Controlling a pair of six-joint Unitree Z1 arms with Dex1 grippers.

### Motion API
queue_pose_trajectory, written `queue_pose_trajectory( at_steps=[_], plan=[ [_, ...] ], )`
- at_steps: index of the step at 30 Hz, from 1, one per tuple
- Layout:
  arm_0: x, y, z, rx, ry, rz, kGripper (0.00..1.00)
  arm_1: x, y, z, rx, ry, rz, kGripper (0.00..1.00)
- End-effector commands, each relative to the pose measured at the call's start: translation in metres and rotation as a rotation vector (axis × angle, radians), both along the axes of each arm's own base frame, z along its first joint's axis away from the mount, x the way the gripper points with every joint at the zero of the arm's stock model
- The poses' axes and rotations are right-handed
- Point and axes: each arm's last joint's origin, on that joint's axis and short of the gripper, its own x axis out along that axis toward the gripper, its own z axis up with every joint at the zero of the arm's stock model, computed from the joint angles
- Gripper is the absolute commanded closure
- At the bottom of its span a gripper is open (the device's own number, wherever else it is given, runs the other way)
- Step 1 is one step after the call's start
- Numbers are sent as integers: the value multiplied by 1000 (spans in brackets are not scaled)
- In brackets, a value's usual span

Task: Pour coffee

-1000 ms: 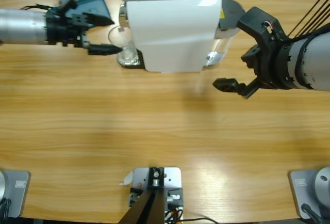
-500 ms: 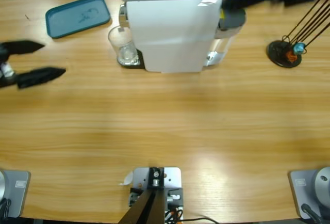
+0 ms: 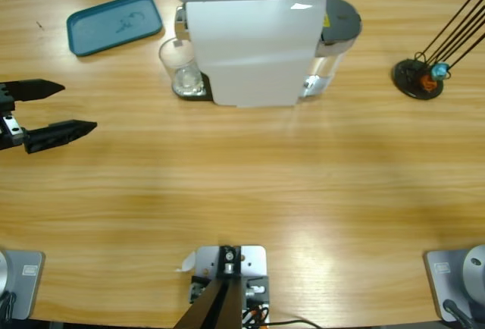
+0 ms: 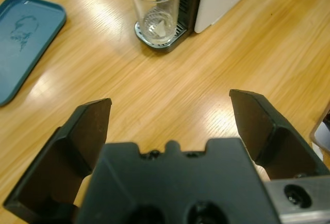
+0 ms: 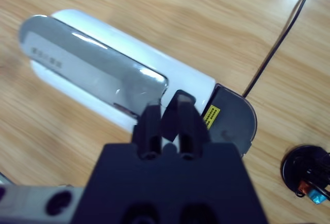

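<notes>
Sitting on the drip tray of the tall white boxy coffee machine (image 3: 254,41), the clear straight-sided drinking glass (image 3: 180,67) looks empty or nearly so: no dark layer of coffee shows in it from above or from the left wrist view, so I cannot tell whether any is poured. The glass (image 4: 154,8) lies well ahead of the left gripper (image 3: 67,106), a little to one side of its centre line, with bare wooden table (image 3: 250,192) between. That pincer stands wide open, gripping nothing. For a clean pick, I judge it should line up square on the glass, keep the jaws spread until they flank the wall, then close low and lift level. The flat teal plastic tray (image 3: 115,23) lies further off, empty. The right gripper (image 5: 170,113) hovers above the machine top, jaws pressed together, holding nothing. A black stand of thin rods (image 3: 418,77) sits to the right of the machine.
</notes>
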Motion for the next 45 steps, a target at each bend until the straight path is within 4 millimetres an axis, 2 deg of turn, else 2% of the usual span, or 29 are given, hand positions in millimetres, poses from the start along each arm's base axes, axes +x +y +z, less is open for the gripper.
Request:
queue_pose_trajectory(
  at_steps=[1,23,28,33,35,36,37,38,39,40,41,43,45],
  plan=[
    [6,-6,-4,21,-32,-12,0,17,-2,-16,-33,51,-24,1000],
    [11,-9,-11,25,-24,-9,0,24,2,-44,-100,121,0,1000],
    [11,-9,-11,26,-26,-6,0,19,-1,-52,-127,153,1,1000],
    [11,-9,-11,30,-28,1,0,9,10,-58,-143,168,36,1000],
    [11,-9,-11,30,-29,1,0,7,9,-48,-130,119,42,1000],
    [11,-9,-11,30,-30,1,0,5,6,-32,-115,62,42,1000],
    [11,-9,-11,30,-29,1,0,-1,1,-5,-89,-22,30,751],
    [11,-9,-12,31,-28,1,0,-7,-4,16,-59,-67,25,87],
    [11,-9,-12,31,-28,1,0,-15,-9,34,-29,-107,15,0],
    [12,-9,-12,32,-26,1,0,-21,-15,47,-5,-142,-5,0],
    [13,-10,-13,34,-20,4,0,-25,-18,52,7,-149,-28,0],
    [15,-11,-15,37,-14,4,0,-29,-20,50,30,-120,-56,0],
    [15,-11,-15,38,-11,5,0,-28,-19,30,17,-39,-86,0]
  ],
)
